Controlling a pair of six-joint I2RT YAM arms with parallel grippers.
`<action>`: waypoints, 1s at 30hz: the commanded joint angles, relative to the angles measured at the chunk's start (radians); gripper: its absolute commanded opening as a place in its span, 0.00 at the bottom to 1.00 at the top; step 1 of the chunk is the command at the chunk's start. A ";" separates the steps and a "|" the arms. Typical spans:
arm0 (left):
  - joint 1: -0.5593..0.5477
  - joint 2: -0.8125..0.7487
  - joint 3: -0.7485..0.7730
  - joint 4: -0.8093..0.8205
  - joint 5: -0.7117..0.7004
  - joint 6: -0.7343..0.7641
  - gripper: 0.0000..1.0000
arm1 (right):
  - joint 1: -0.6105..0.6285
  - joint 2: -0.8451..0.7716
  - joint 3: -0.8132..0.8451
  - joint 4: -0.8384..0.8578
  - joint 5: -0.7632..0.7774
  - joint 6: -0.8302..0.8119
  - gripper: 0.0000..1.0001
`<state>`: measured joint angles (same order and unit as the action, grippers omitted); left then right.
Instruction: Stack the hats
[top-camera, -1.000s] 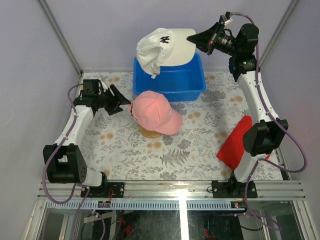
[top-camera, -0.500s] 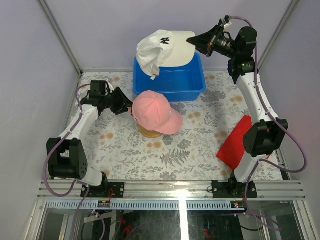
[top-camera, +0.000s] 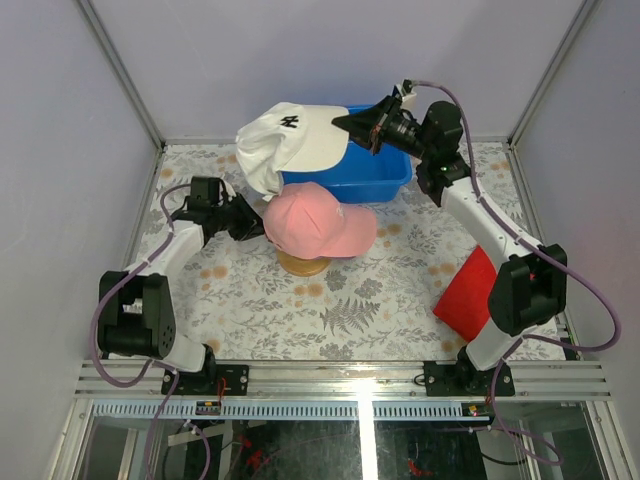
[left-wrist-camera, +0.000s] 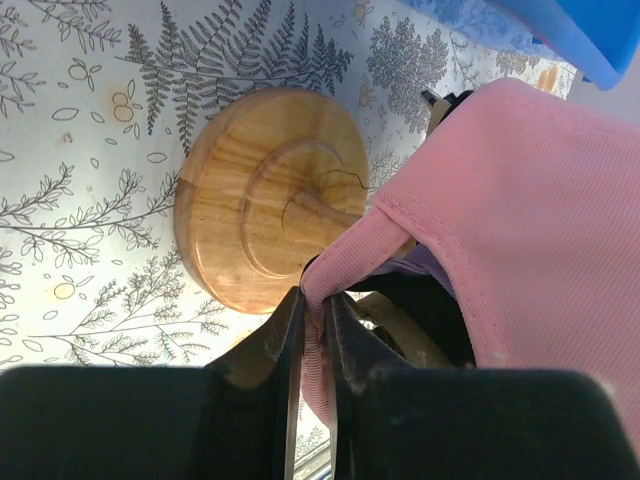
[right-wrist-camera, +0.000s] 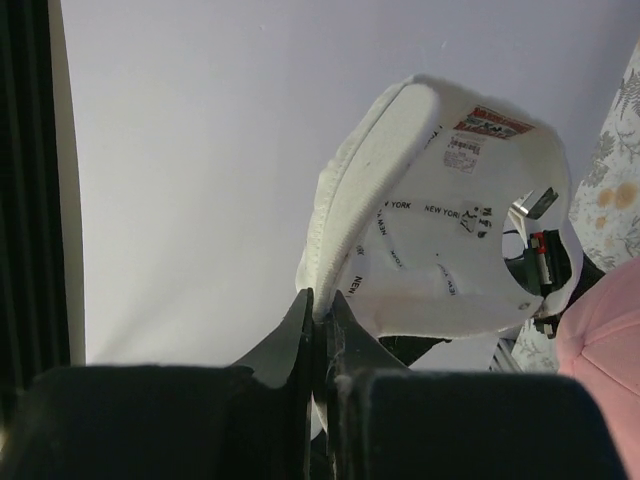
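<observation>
Top external: left gripper (top-camera: 255, 219) is pinched onto the rear edge of the pink hat (top-camera: 320, 222), which sits on the wooden stand (top-camera: 300, 265) mid-table. White hat (top-camera: 285, 140) hangs in the air over the left end of the blue bin (top-camera: 385, 172), with the right gripper (top-camera: 347, 123) clamped on its brim. Red cloth (top-camera: 468, 295) lies far right.

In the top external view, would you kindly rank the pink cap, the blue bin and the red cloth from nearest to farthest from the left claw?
1. The pink cap: its rear edge is pinched in the left claw.
2. The blue bin: at the far side, behind the cap.
3. The red cloth: far off on the right side.
</observation>
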<state>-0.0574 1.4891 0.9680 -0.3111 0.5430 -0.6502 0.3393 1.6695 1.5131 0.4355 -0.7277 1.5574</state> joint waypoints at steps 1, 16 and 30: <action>-0.001 -0.035 -0.056 0.013 -0.028 0.001 0.05 | 0.041 -0.071 -0.069 0.243 0.124 0.060 0.00; 0.000 -0.060 -0.141 0.091 -0.022 -0.049 0.00 | 0.167 -0.069 -0.309 0.502 0.256 0.200 0.00; 0.001 -0.036 -0.126 0.118 -0.023 -0.058 0.00 | 0.196 -0.118 -0.482 0.507 0.220 0.203 0.00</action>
<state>-0.0574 1.4311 0.8463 -0.1864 0.5476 -0.7193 0.5339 1.6222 1.0950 0.8764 -0.5053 1.7660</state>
